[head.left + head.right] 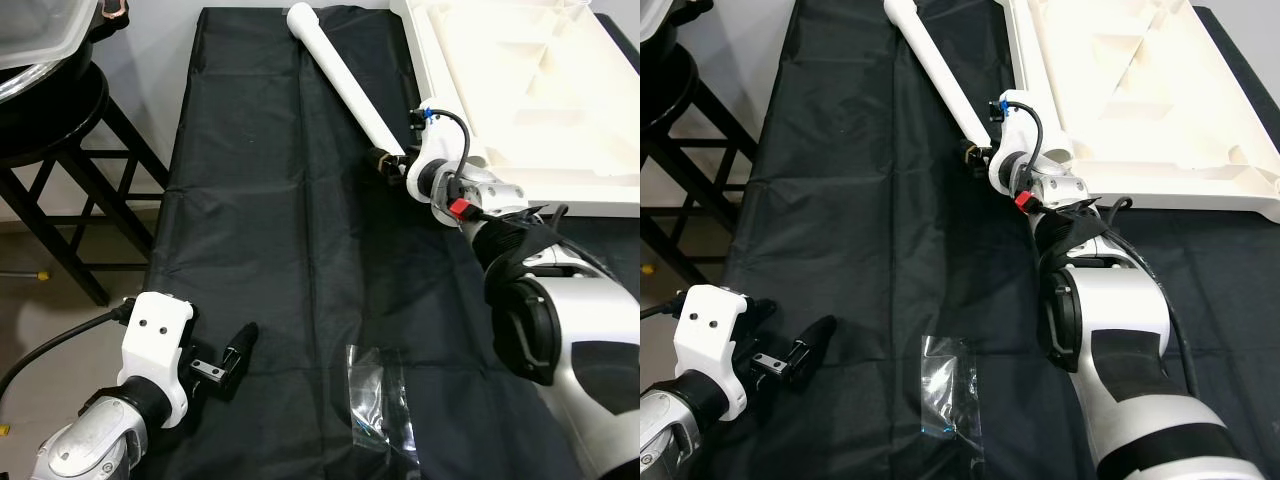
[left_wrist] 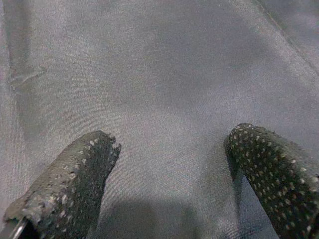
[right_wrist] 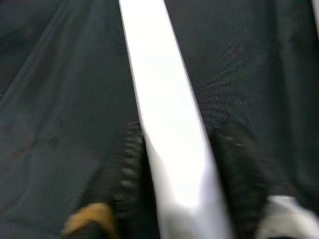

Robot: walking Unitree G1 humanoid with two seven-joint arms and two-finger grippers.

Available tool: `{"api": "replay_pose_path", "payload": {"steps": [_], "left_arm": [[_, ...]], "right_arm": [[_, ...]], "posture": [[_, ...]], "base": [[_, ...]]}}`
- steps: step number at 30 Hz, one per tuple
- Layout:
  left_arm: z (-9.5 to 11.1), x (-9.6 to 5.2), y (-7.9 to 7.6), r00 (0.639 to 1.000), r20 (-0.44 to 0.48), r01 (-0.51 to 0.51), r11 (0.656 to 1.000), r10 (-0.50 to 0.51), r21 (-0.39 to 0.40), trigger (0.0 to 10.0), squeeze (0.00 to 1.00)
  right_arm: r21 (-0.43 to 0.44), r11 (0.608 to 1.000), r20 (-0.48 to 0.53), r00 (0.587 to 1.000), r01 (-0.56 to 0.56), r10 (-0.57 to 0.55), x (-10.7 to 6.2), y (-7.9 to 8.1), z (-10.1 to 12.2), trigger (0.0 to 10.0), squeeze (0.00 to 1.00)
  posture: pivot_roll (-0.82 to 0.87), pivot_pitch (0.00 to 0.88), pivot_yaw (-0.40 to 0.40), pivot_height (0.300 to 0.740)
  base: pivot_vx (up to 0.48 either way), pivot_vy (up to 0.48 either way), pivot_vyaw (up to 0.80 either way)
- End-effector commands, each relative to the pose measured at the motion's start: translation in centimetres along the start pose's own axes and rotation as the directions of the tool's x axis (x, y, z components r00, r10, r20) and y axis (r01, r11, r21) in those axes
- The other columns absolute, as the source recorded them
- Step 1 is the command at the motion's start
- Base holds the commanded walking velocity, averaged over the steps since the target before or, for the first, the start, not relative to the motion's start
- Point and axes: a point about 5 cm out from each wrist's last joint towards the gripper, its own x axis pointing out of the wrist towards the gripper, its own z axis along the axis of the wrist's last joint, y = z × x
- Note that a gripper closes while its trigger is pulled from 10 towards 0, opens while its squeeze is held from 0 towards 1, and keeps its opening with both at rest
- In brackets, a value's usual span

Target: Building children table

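Note:
A long white table leg lies slanted on the black cloth, running from the far edge toward my right arm. My right gripper is shut on the near end of the white table leg, one black finger on each side. The white tabletop lies upside down at the far right, its ribbed underside up. My left gripper hovers low over the cloth at the near left, open, with bare cloth between its fingertips.
A clear plastic bag lies on the black cloth near the front edge, between my arms. A black stool with a container on it stands off the cloth at the left.

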Motion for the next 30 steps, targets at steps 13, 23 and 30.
{"api": "replay_pose_path", "payload": {"steps": [13,23,30], "left_arm": [[-1.1,-0.2,-0.1,0.998,-0.062,-0.006,0.999,0.004,-0.037,10.0,0.00],[-1.3,0.0,-0.1,0.997,-0.072,-0.008,0.999,0.006,-0.034,10.0,0.00],[-1.3,0.4,-0.3,0.998,-0.064,-0.006,0.999,0.003,-0.035,10.0,0.00]], "right_arm": [[-0.108,0.993,-0.091,0.994,0.049,-0.059,-0.3,-1.5,-2.1,0.0,0.00],[-0.386,0.918,0.318,0.947,0.094,0.036,-0.6,2.0,5.6,0.0,0.00],[-0.436,0.898,0.418,0.896,0.055,0.148,-1.0,3.7,6.8,0.0,0.00]], "posture": [[0.12,0.398,-0.070,0.740],[0.11,0.389,-0.065,0.740],[0.11,0.375,-0.067,0.740]], "base": [[0.000,0.000,0.00],[0.000,0.000,0.00],[0.000,0.000,0.00]]}}
